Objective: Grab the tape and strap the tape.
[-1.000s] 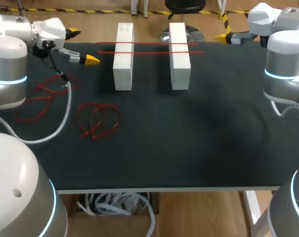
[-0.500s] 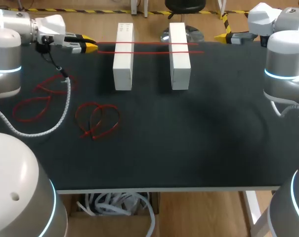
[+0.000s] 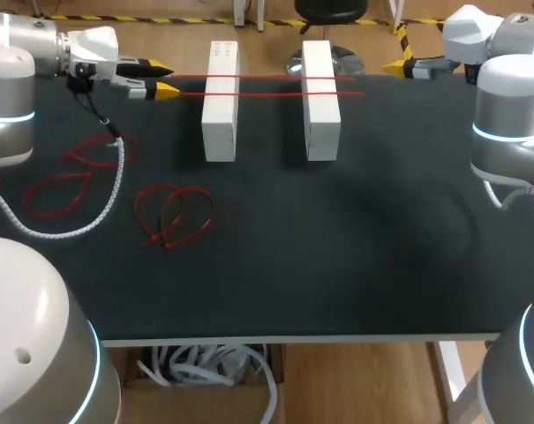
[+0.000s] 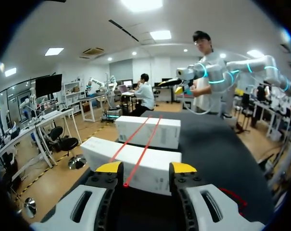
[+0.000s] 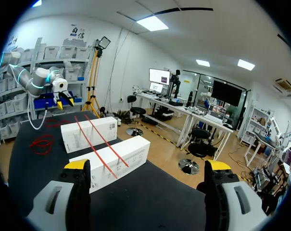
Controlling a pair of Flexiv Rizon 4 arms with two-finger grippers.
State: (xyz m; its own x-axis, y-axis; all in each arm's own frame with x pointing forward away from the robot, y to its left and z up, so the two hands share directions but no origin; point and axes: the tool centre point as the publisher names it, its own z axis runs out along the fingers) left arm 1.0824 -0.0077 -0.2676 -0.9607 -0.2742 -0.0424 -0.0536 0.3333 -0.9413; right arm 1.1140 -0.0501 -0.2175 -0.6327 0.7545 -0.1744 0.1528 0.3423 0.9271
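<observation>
Left gripper (image 3: 165, 79): fingers apart, nothing held, just beside the left ends of two red ties (image 3: 271, 92). Ties lie across two white boxes (image 3: 220, 115). Right gripper (image 5: 147, 166): spread wide, empty, at far right table edge.

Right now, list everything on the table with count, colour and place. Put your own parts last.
table: one, black top, under everything.
boxes: two, white, side by side but apart, at the far middle.
straight straps: two, red, laid across both boxes' tops.
looped straps: red, count unclear, lying on the table's left part.
coiled cable: one, white, from the left arm down onto the table's left part.
left gripper: yellow tips, open, with one straight strap's end between its fingers.
right gripper: yellow tips, open, at the far right corner, away from the boxes.
</observation>
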